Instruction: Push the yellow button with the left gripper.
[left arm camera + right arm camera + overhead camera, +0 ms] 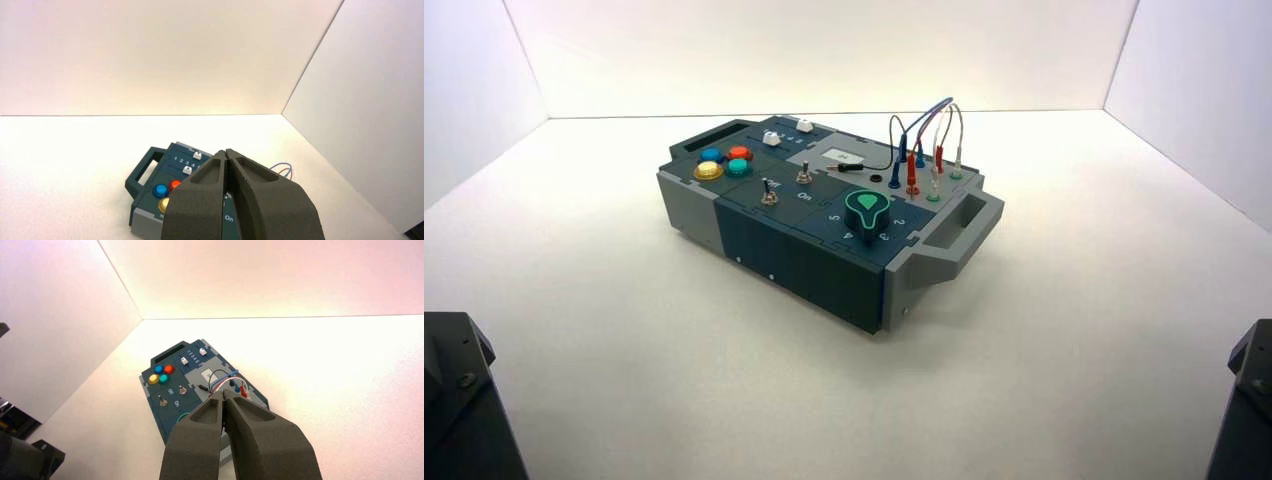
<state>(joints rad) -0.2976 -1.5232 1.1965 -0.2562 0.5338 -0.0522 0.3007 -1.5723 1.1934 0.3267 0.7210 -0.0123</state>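
The left gripper (pixel 226 151) has its two tapered fingers closed tip to tip with nothing between them, and it is well apart from the box, its arm showing at the near left. That closed shape suits the step: kept together, the tips make one blunt point for pressing. The work looks to be at its start, with the approach to be made next.

From there the tips should go far and to the right, staying high, until they are over the box (pixel 799 276), and only then come down. The yellow push button (pixel 708 171) sits at the box's left end, the near left one of a cluster of four. The blue button (pixel 711 155) is just beyond it, the teal button (pixel 738 167) just to its right, and the orange-red button (pixel 740 153) diagonally beyond. With neighbours so near, a slanted descent could catch one of them; better to line up over the middle of the yellow dome, press straight down gently, then lift straight off. A push off-centre might slip on the dome or nudge the box.

The right gripper (pixel 223 391) is idle, off at the near right.
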